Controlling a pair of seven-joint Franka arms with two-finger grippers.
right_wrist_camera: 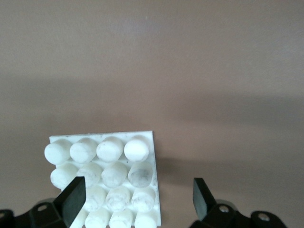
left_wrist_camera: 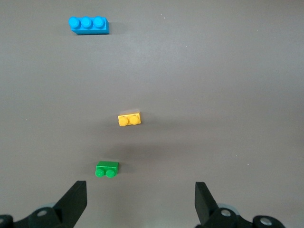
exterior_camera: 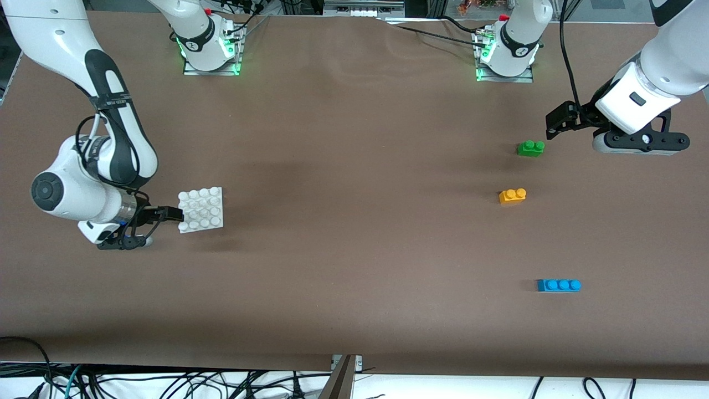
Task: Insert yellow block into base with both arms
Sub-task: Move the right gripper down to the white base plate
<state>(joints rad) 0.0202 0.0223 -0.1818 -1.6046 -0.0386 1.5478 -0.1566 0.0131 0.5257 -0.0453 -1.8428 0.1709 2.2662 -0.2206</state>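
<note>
The yellow block [exterior_camera: 512, 196] [left_wrist_camera: 129, 118] lies alone on the table at the left arm's end, two studs up. The white studded base [exterior_camera: 200, 209] [right_wrist_camera: 155, 161] lies flat at the right arm's end. My right gripper [exterior_camera: 176, 214] [right_wrist_camera: 137, 190] is low at the base's edge and open. One finger [right_wrist_camera: 73, 197] is over the studs, the other finger [right_wrist_camera: 202, 194] is over bare table. My left gripper [exterior_camera: 558, 124] [left_wrist_camera: 140, 190] hangs open and holds nothing, over the table beside the green brick.
A green two-stud brick [exterior_camera: 530, 148] [left_wrist_camera: 107, 169] lies farther from the front camera than the yellow block. A blue three-stud brick [exterior_camera: 559, 285] [left_wrist_camera: 89, 24] lies nearer to it. Brown cloth covers the table, and cables hang along its front edge.
</note>
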